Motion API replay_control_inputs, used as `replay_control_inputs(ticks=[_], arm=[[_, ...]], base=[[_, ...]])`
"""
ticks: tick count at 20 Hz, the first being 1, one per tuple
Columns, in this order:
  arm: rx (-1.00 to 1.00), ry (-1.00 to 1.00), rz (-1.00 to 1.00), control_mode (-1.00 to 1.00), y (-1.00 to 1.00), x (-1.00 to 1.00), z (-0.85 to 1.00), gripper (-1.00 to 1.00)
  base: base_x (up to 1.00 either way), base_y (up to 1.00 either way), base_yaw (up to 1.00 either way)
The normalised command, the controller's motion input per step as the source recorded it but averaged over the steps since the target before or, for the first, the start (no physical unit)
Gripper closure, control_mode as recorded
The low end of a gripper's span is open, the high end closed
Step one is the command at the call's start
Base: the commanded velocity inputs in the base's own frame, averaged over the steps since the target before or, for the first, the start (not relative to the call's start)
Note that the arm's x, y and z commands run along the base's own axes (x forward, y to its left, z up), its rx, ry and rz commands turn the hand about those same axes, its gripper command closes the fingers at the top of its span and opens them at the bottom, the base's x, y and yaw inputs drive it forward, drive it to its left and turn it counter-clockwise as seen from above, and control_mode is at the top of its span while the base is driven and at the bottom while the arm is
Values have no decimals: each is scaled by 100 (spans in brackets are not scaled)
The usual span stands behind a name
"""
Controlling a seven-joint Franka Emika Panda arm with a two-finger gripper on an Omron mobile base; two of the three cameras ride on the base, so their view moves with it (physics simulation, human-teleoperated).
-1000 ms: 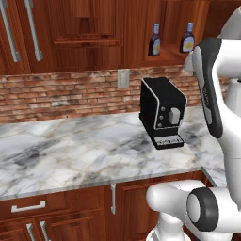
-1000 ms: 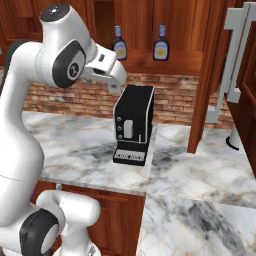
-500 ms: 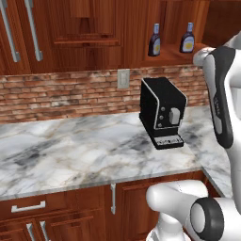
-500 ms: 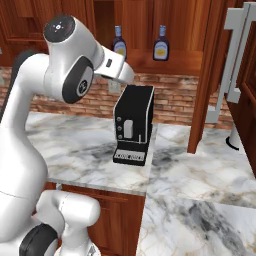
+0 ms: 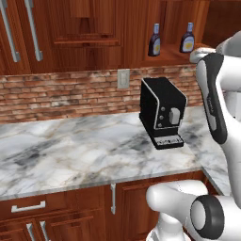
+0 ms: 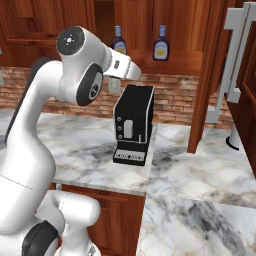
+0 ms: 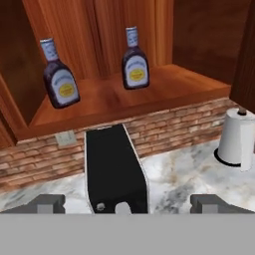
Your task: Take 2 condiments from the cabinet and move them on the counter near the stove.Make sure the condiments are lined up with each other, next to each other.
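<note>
In the hand view we see the coffee machine (image 7: 115, 169) cut off at the bottom, its front only partly in sight. The paper towel roll (image 7: 238, 137) runs off the right edge. Labels on both bottles (image 7: 60, 77) (image 7: 135, 62) are too blurred to read; perhaps the same brand.

Glossy white rounded arm (image 6: 35, 125) segments with dark grey joint discs
</note>
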Motion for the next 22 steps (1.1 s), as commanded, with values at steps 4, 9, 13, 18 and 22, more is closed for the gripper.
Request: replay_control_inputs(ticks=[4, 9, 13, 18, 22], arm=[[-6, 11, -4, -100, -29, 30, 48, -100], [-6, 3, -1, -100, -25, 30, 27, -100], [-2, 0, 0, -100, -15, 28, 1, -100], [0, -4, 0, -100, -3, 33, -4, -100], [0, -6, 0, -100, 0, 36, -1, -100]], base=[[0, 0, 0], [0, 0, 0], [0, 0, 0], [0, 0, 0], [0, 0, 0]])
